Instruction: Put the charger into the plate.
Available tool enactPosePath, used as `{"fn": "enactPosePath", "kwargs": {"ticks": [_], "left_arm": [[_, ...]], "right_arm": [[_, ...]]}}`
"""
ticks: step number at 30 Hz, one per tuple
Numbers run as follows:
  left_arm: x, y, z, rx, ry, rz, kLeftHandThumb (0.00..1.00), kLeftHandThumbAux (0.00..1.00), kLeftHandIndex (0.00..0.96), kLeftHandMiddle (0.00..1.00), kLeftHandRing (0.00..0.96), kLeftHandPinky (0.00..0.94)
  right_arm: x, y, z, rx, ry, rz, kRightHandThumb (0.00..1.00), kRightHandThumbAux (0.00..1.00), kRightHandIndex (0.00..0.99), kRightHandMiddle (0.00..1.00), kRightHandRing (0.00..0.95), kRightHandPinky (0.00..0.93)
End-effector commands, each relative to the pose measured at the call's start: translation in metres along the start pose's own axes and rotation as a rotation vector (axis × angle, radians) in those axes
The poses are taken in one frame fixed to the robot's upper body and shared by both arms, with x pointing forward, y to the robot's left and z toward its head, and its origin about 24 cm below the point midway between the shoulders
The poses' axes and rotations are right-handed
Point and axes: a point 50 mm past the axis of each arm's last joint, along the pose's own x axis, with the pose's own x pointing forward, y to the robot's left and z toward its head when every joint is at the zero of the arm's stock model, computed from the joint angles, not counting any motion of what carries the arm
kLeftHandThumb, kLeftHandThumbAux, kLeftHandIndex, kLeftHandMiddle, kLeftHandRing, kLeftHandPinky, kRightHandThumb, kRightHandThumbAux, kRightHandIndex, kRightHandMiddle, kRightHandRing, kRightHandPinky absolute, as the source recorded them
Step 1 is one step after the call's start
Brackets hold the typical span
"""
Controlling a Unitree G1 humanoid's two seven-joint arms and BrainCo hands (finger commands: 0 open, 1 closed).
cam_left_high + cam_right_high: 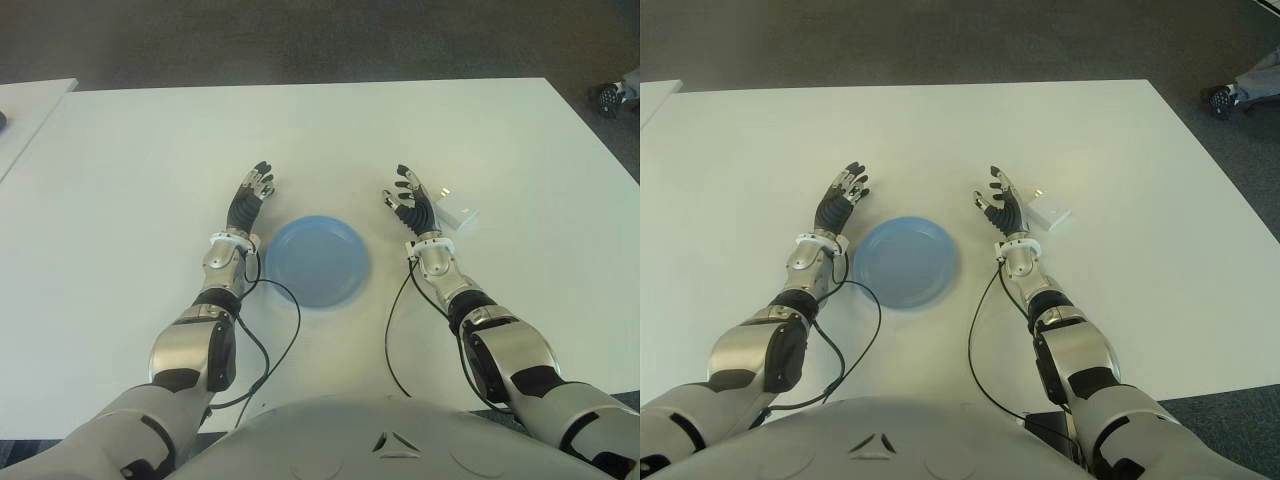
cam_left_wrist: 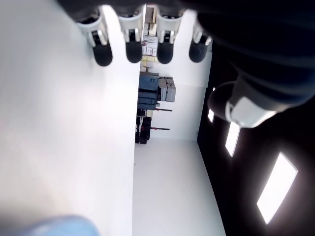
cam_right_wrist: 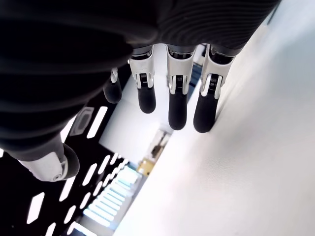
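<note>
A round blue plate (image 1: pixel 318 261) lies on the white table (image 1: pixel 120 200), between my two hands. The white charger (image 1: pixel 458 214) sits on the table just right of my right hand (image 1: pixel 410 203), close to its fingers but not held. That hand is open, palm turned inward, fingers (image 3: pixel 177 110) stretched out with nothing in them. My left hand (image 1: pixel 250 200) shows left of the plate, also open with straight fingers (image 2: pixel 133 49) and nothing held. The plate holds nothing.
A second white table edge (image 1: pixel 30 100) shows at the far left. A dark object (image 1: pixel 610 97) lies on the floor beyond the table's far right corner. Black cables (image 1: pixel 270 340) run from both wrists back toward my body.
</note>
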Motion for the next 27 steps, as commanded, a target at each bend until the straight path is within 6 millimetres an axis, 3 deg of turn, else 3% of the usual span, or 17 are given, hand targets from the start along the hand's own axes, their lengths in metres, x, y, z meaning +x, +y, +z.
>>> {"fn": "enactPosePath", "kwargs": {"ticks": [1, 11, 17, 27], "left_arm": [[-0.011, -0.006, -0.023, -0.024, 0.114, -0.003, 0.087, 0.527, 0.0, 0.0, 0.0, 0.004], [-0.011, -0.005, -0.023, -0.036, 0.118, -0.006, 0.096, 0.53, 0.0, 0.0, 0.0, 0.001], [-0.011, -0.004, -0.023, -0.037, 0.119, -0.01, 0.093, 0.542, 0.0, 0.0, 0.0, 0.005], [-0.012, -0.003, -0.023, -0.034, 0.119, -0.007, 0.093, 0.538, 0.0, 0.0, 0.0, 0.006]], "right_arm": [[-0.036, 0.015, -0.039, -0.063, 0.182, 0.086, 0.454, 0.498, 0.061, 0.158, 0.218, 0.316], [-0.031, 0.023, -0.026, -0.034, 0.123, 0.104, 0.47, 0.5, 0.067, 0.161, 0.227, 0.329], [-0.011, 0.025, 0.004, 0.022, 0.028, 0.134, 0.456, 0.507, 0.063, 0.167, 0.234, 0.335], [0.003, 0.011, 0.033, 0.12, -0.113, 0.155, 0.48, 0.518, 0.064, 0.163, 0.234, 0.331]]}}
